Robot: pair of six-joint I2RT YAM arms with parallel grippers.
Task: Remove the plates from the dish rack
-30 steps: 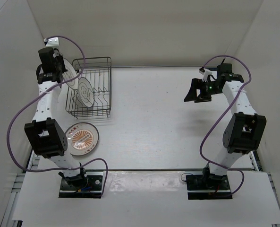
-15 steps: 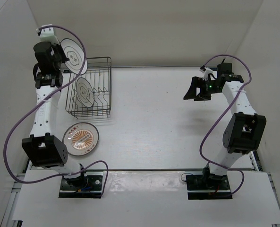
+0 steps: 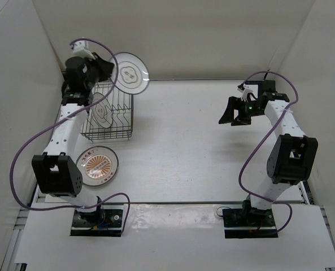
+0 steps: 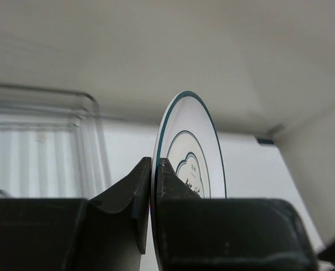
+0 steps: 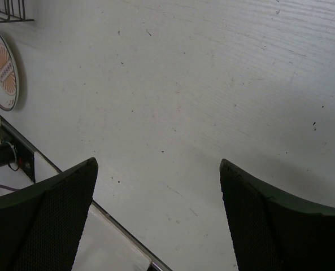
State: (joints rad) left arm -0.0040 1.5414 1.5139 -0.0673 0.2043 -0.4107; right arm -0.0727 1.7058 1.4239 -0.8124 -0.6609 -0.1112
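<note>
My left hand [image 3: 107,70] is clamped on the rim of a ringed plate [image 3: 129,72]. In the left wrist view the two fingers [image 4: 136,197] pinch the plate's edge between them, and the plate [image 4: 196,151] stands on edge above them with its dark rings facing right. From above, I see that plate held in the air with its face towards the camera, over the back right corner of the rack [image 3: 108,137] and clear of the wires. Blurred rack wire [image 4: 94,116] shows to the left of the fingers in the wrist view.

A second ringed plate [image 3: 102,111] stands tilted in the slots inside the rack, below the left arm. The sunburst plate [image 3: 98,165] lies flat on the tabletop [image 3: 190,147] just in front of the rack, near the left arm's elbow.

My right hand [image 3: 233,117] is well apart from all of this, on the right side, open and holding nothing. Its wrist view shows the fingers spread wide [image 5: 159,164] over bare tabletop, with the sunburst plate [image 5: 3,68] far off at the left edge.
</note>
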